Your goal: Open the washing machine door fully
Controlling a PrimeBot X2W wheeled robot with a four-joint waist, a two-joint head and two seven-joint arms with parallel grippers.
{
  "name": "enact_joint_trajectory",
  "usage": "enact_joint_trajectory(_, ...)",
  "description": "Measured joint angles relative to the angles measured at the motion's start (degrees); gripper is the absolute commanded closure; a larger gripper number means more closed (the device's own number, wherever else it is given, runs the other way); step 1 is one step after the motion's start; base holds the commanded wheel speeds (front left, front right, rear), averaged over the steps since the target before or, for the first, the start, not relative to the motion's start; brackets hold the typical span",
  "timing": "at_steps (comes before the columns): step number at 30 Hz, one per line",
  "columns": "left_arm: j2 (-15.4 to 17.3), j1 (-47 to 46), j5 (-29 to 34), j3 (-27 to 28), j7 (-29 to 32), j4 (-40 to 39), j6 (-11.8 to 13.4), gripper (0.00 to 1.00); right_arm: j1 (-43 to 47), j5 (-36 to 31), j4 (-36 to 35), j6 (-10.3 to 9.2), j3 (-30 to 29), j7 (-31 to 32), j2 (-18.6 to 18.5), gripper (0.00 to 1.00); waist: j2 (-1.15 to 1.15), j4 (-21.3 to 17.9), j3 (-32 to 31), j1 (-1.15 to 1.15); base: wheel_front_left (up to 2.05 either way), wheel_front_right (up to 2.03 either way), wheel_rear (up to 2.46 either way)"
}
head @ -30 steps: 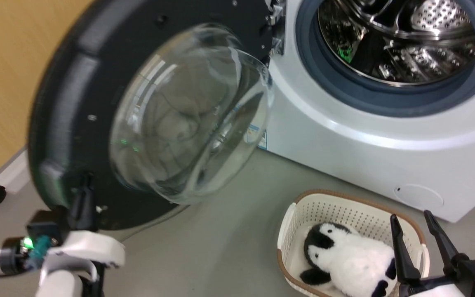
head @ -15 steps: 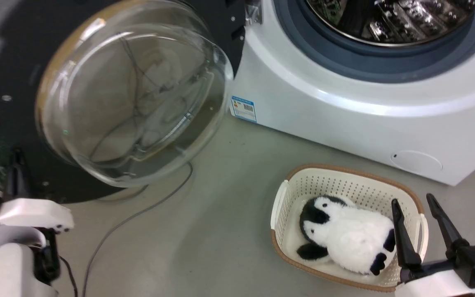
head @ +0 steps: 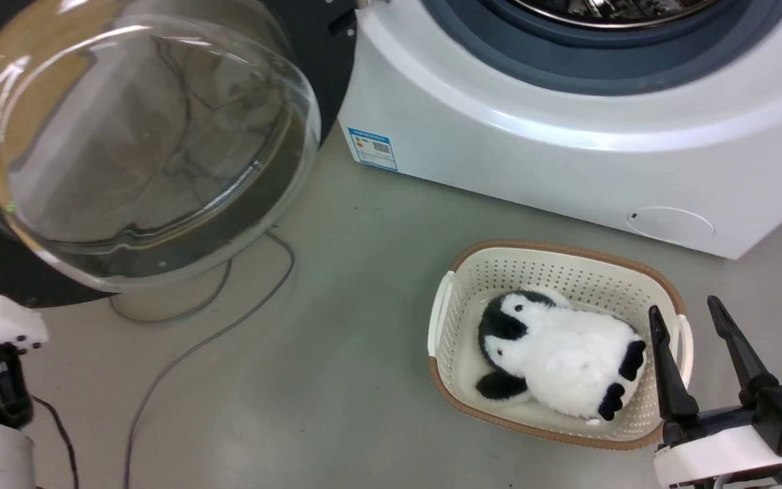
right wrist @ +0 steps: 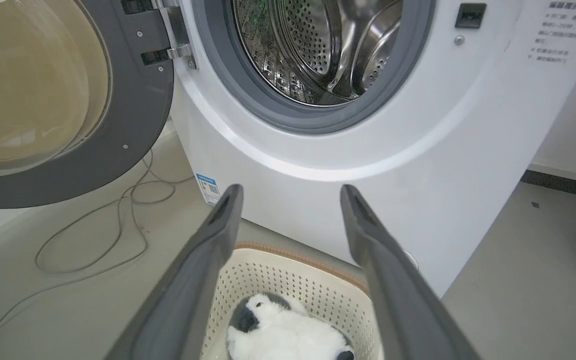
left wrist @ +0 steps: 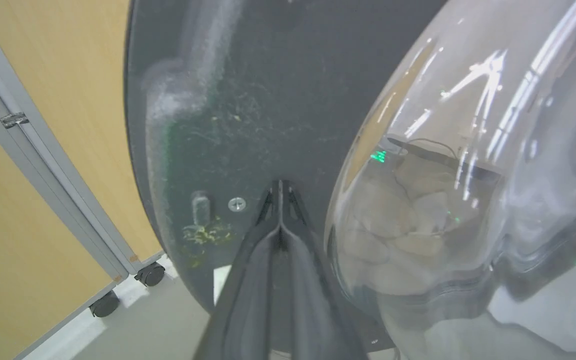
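At my far left, the washing machine door (left wrist: 248,110) has swung wider over the last second. My head camera has also shifted, but the change shows against the machine itself. The glass bowl (head: 133,136) was overlapping the front of the washing machine (head: 567,156) and now stands clear of its corner. The blue label (head: 372,148) that it hid is fully uncovered.

My left jaws are pressed together with nothing between them. Their tips sit on the door's dark inner face, beside a screw (left wrist: 236,203) and just left of the bowl. I judge that they are touching it and pushing, not gripping.

From my right wrist, the door hangs off its hinge (right wrist: 178,35) well out to the side, and the steel drum (right wrist: 318,45) is wholly exposed. I take the opening to be nearly done, though I cannot tell whether the hinge has any travel left. A wooden partition (left wrist: 43,165) stands close behind the door's outer edge, so any further push should be gentle.

A loose cable (head: 194,346) lies on the floor under the door. Further right, a basket (head: 442,319) holds a penguin toy (head: 561,367). My right jaws are wide open and empty, hanging over the basket's right end, and have no part in this step.
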Motion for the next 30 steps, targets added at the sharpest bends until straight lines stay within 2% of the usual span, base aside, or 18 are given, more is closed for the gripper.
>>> enact_joint_trajectory(9, 0.9, -1.7, 0.8, 2.6, 0.0, 3.6, -1.0, 1.00, -0.8, -0.1, 0.1, 0.00, -0.3, 0.0, -0.2, 0.00, 0.00, -1.3, 0.8, 0.00, 0.00, 0.00, 0.00)
enact_joint_trajectory(16, 0.7, -1.8, 2.3, 4.1, 0.0, 4.2, -2.0, 1.00, -0.9, 0.0, 0.7, 0.00, -0.4, 0.0, -0.1, 0.00, 0.00, -1.9, -0.9, 0.00, 0.00, 0.00, 0.00)
enact_joint_trajectory(23, -1.2, 1.9, 4.1, 6.6, 0.0, -1.9, -3.1, 1.00, -0.5, 0.0, 0.6, 0.01, -0.9, 0.0, 0.3, 0.00, 0.00, -2.9, -4.1, 0.00, 0.00, 0.00, 0.00)
enact_joint_trajectory(30, -6.0, 7.4, 7.3, 6.2, 0.0, -10.4, -4.4, 1.00, 1.2, 0.1, -0.2, 0.01, -1.6, 0.0, 0.6, 0.00, 0.00, -4.0, -8.1, 0.00, 0.00, 0.00, 0.00)
